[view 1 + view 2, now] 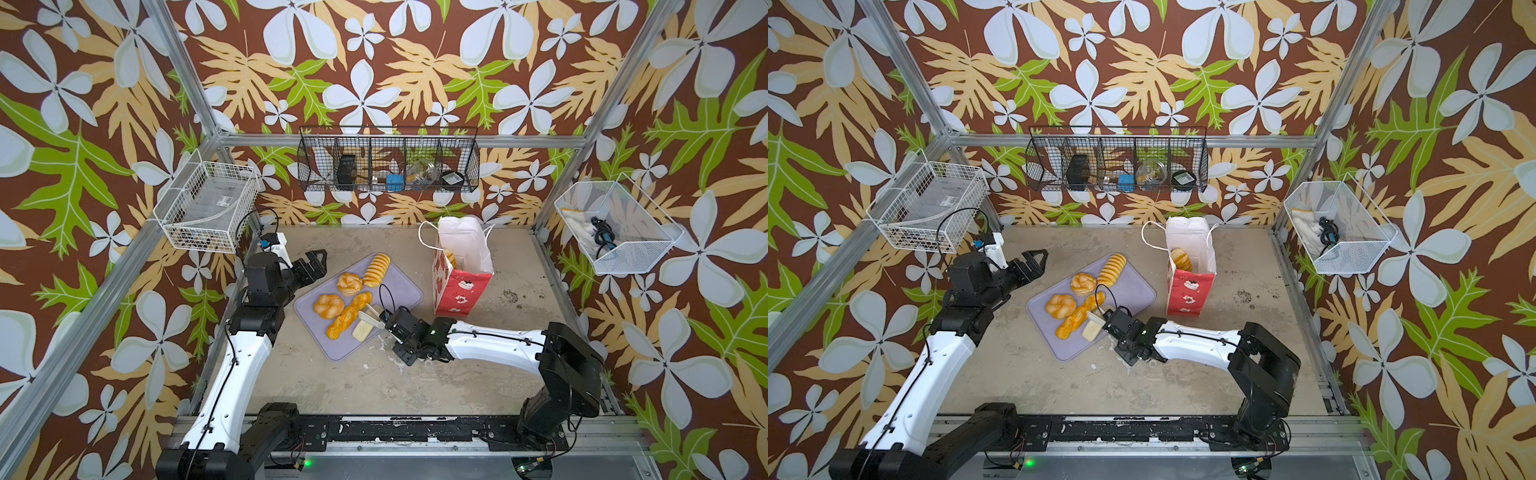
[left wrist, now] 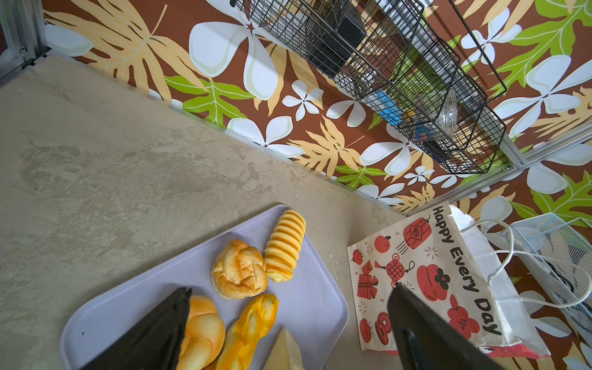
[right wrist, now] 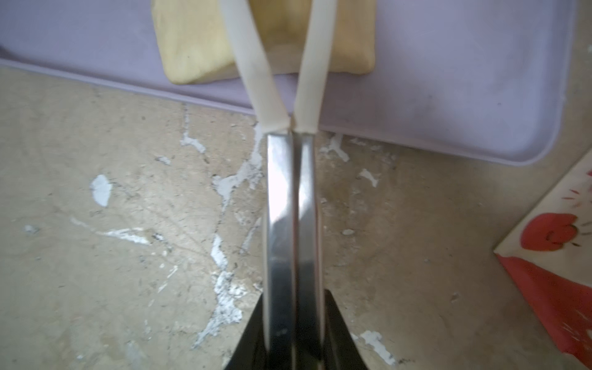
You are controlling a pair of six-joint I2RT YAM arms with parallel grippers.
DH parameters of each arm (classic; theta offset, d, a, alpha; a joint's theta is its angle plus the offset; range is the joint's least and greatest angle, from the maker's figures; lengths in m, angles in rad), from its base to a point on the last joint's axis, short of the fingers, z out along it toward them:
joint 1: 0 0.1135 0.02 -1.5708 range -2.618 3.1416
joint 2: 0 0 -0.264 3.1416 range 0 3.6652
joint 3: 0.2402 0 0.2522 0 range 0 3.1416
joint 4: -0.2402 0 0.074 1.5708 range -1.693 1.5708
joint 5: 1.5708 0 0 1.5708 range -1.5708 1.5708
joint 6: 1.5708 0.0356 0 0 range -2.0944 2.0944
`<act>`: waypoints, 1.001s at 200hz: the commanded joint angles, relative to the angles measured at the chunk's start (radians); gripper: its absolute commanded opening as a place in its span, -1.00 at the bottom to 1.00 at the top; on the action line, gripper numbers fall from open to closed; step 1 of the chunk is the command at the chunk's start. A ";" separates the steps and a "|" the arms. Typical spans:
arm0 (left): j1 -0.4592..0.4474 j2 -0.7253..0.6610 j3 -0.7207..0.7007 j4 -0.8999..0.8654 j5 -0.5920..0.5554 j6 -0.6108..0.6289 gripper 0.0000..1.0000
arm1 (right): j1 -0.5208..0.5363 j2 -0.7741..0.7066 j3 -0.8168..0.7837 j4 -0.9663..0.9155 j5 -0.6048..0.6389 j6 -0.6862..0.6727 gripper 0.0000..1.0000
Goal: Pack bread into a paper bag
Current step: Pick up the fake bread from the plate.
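So, in both top views the right gripper (image 1: 390,322) is clamped on tongs (image 1: 372,319), white tips at the pale slice (image 1: 360,331) on the lavender tray (image 1: 405,291); one roll (image 1: 450,258) sits inside the red paper bag (image 1: 457,291). Left wrist: left gripper (image 2: 292,287) is spread apart. Right wrist: tong tips apart over the slice.

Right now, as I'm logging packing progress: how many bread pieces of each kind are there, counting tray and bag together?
Round knotted buns: 2
Ridged oval rolls: 2, one of them inside the paper bag
Long twisted braid: 1
Pale flat slice: 1
Total: 6
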 commanded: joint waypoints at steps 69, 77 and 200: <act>0.000 -0.004 0.006 0.020 0.012 0.015 0.99 | -0.080 -0.077 0.064 0.065 0.269 0.047 -1.00; 0.000 -0.004 0.004 0.019 0.013 0.016 0.99 | -0.081 -0.076 0.068 0.070 0.249 0.039 -1.00; 0.000 -0.013 0.006 0.021 0.010 0.013 0.99 | -0.006 -0.239 0.282 -0.037 0.172 -0.060 -1.00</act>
